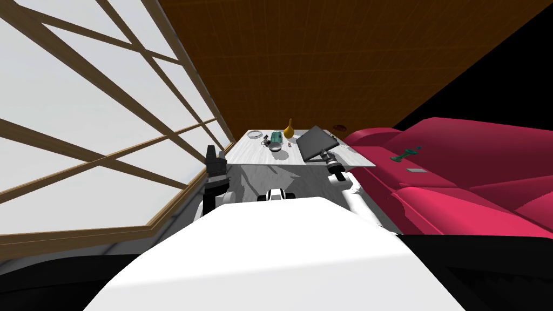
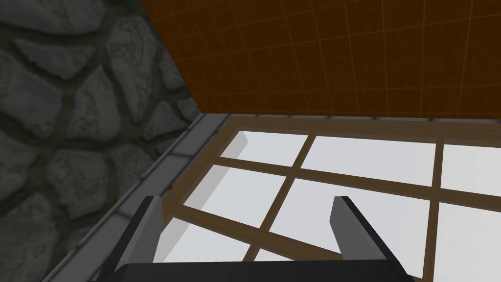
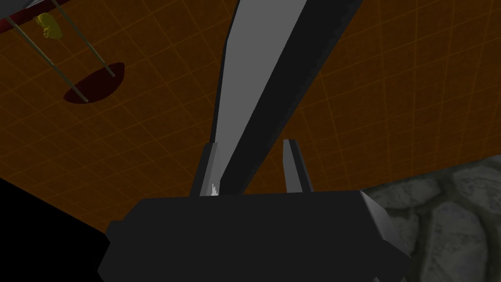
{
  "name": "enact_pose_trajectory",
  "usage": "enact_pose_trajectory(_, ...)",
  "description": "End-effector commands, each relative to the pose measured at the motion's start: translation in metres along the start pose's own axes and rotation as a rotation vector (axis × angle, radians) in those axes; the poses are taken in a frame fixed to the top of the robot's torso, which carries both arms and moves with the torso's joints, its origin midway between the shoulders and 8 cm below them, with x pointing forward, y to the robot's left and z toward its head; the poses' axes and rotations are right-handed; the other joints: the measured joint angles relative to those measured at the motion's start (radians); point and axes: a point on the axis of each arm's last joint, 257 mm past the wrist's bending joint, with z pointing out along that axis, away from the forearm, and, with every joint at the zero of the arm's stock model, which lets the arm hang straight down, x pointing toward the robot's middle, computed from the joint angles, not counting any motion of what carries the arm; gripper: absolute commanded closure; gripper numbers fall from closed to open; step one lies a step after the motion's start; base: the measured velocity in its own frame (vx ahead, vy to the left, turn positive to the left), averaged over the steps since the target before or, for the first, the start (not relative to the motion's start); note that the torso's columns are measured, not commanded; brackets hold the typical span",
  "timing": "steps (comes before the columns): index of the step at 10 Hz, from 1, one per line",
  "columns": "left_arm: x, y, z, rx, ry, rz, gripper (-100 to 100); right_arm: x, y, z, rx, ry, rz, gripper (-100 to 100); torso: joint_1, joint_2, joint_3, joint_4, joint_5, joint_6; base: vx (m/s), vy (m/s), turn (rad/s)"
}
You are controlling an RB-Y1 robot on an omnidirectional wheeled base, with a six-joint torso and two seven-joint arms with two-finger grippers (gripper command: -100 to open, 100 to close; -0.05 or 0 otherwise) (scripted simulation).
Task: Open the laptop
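1. Pinching the lid (image 3: 254, 73) at its near edge, your right gripper (image 3: 249, 143) has its fingers drawn in close about the thin slab. One finger lies on the grey face and the other just beside the dark side. Check that the pinch is firm before you lift.
2. Swing the wrist in an arc about the hinge at the lid's far edge. A straight upward pull would likely drag the base along.
3. Note that the laptop (image 1: 316, 141) lies at 4 o'clock on the white table (image 1: 254, 154), near its 3 o'clock edge. The lid looks partly lifted, so go slowly and do not slide it toward the red sofa (image 1: 459, 162).
4. Steer clear of the yellow vase (image 1: 289, 129) at the table's 12 o'clock.
5. Leave the left gripper (image 2: 247, 198) where it is, up by the window at 10 o'clock with its fingers spread wide.
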Motion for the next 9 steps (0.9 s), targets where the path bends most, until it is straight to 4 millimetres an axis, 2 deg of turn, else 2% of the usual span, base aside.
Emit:
enact_pose_trajectory(1, 0.000, 0.000, 0.000, 0.000, 0.000, 0.000, 0, 0.021, -0.012, 0.002, 0.028, 0.033, 0.014, 100, 0.001, -0.001, -0.001, -0.001, 0.000, 0.000, -0.005, -0.007, 0.016)
enact_pose_trajectory(2, 0.000, 0.000, 0.000, 0.000, 0.000, 0.000, 0, 0.025, -0.018, 0.001, 0.039, 0.042, 0.014, 100, 0.000, -0.004, -0.002, -0.003, -0.002, 0.001, 0.007, -0.004, 0.001)
enact_pose_trajectory(3, 0.000, 0.000, 0.000, 0.000, 0.000, 0.000, 0, 0.021, 0.009, 0.019, -0.024, 0.015, 0.046, 100, -0.001, -0.005, -0.003, -0.005, -0.003, 0.001, -0.057, -0.009, -0.114)
enact_pose_trajectory(4, 0.000, 0.000, 0.000, 0.000, 0.000, 0.000, 0, 0.021, 0.008, 0.026, -0.021, 0.012, 0.052, 100, 0.000, -0.002, -0.001, -0.004, -0.003, 0.000, -0.077, -0.011, -0.063)
enact_pose_trajectory(6, 0.000, 0.000, 0.000, 0.000, 0.000, 0.000, 0, 0.038, -0.012, 0.025, 0.022, 0.045, 0.058, 100, 0.002, -0.003, -0.001, -0.002, -0.001, -0.001, -0.026, -0.004, 0.006)
enact_pose_trajectory(7, 0.000, 0.000, 0.000, 0.000, 0.000, 0.000, 0, 0.041, -0.014, 0.024, 0.029, 0.050, 0.058, 100, 0.001, -0.006, -0.003, -0.004, -0.002, -0.001, 0.006, 0.000, 0.000)
enact_pose_trajectory(8, 0.000, 0.000, 0.000, 0.000, 0.000, 0.000, 0, 0.035, 0.013, 0.043, -0.033, 0.023, 0.089, 100, 0.000, -0.007, -0.004, -0.006, -0.003, 0.000, -0.043, -0.011, -0.105)
enact_pose_trajectory(9, 0.000, 0.000, 0.000, 0.000, 0.000, 0.000, 0, 0.033, 0.015, 0.048, -0.035, 0.019, 0.091, 100, 0.000, -0.003, -0.002, -0.003, -0.002, 0.000, -0.074, -0.007, -0.050)
